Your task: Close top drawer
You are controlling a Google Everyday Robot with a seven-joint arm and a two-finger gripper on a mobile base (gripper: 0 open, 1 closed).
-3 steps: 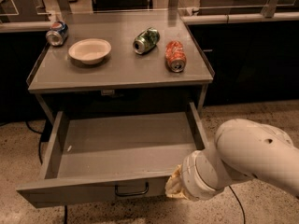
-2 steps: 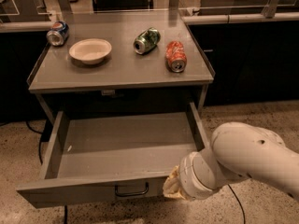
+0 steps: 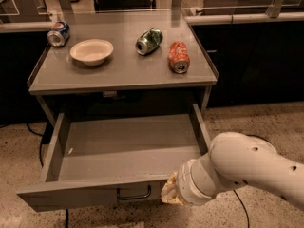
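Note:
The top drawer [image 3: 123, 148] is a wide grey metal drawer, pulled fully out and empty inside. Its flat front panel [image 3: 85, 194] faces me with a small dark wire handle [image 3: 134, 194] at centre. My gripper [image 3: 170, 191] sits at the end of the white arm [image 3: 237, 170], right against the front panel just right of the handle. Its fingers are visible at the left end of the wrist.
The grey table top [image 3: 118, 70] above the drawer holds a white bowl [image 3: 91, 51], a blue can [image 3: 58, 33], a green can [image 3: 148, 41] and a red can [image 3: 178, 57], all lying down. Dark counters stand behind and to the right. Speckled floor lies around.
The arm and gripper have shifted slightly left along the drawer front. The drawer stands as far open as before.

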